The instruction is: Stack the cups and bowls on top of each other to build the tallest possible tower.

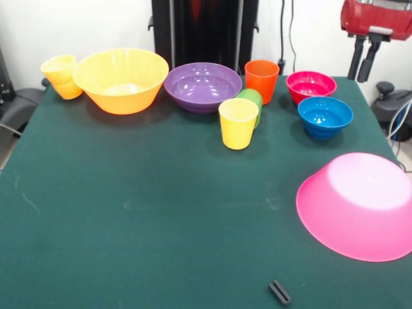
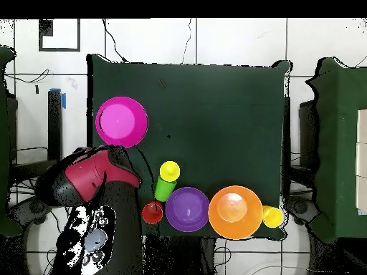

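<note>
Stacking is not yet beginning: cups (image 1: 238, 123) and bowls (image 1: 201, 85) are standing singly along the worktop's (image 1: 148, 219) far edge, pink bowl (image 1: 358, 205) lying inverted, apart. Gripper (image 1: 363, 59) is hanging empty to the right of the crimson bowl (image 1: 311, 85), fingers (image 1: 370, 61) nearly together. Next move: rising away from the bowls. No writing legible.

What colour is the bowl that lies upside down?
Hot pink. The upside-down bowl shows best in the front view, near the table's edge.

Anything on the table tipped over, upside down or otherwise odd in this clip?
Yes. The large pink bowl lies upside down, apart from the rest. The green cup lies on its side behind the upright yellow cup. A small black object sits alone near the front edge.
</note>
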